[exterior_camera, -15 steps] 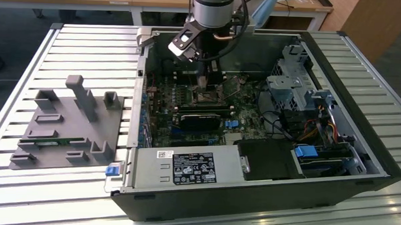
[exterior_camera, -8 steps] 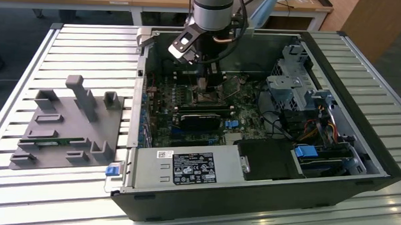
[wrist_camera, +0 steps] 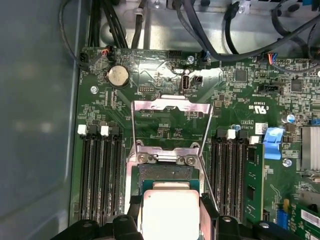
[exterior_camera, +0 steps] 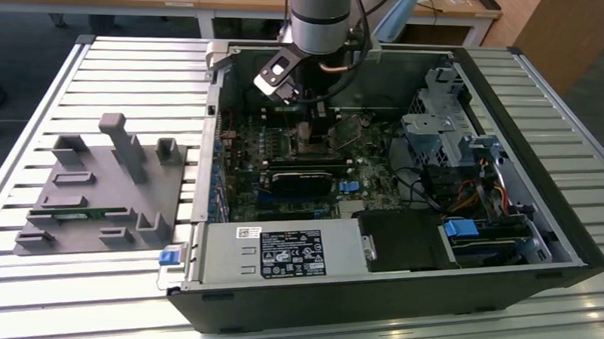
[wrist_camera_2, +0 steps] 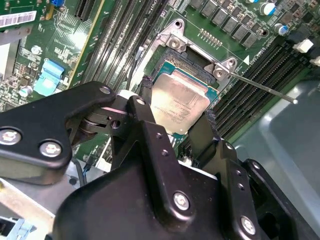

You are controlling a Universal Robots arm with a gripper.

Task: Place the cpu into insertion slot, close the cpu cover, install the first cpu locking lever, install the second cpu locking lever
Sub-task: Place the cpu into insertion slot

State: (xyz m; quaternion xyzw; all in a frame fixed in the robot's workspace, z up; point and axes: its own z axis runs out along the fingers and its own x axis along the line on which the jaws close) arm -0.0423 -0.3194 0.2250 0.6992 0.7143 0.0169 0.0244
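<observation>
Pincer (wrist_camera_2: pixel 177 106) seemingly clamped on the cpu (wrist_camera_2: pixel 175 97) at the socket (wrist_camera: pixel 165 174), cpu cover (wrist_camera: pixel 170 105) open.

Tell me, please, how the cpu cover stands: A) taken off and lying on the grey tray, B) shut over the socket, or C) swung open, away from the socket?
C: in the first wrist view the cpu cover is flipped back, leaving the cpu uncovered.

- The cpu (wrist_camera_2: pixel 177 105), clamped between the jaws: near edge hidden behind them, second wrist view.
- First wrist view: same edge cut off at the frame border.
</observation>
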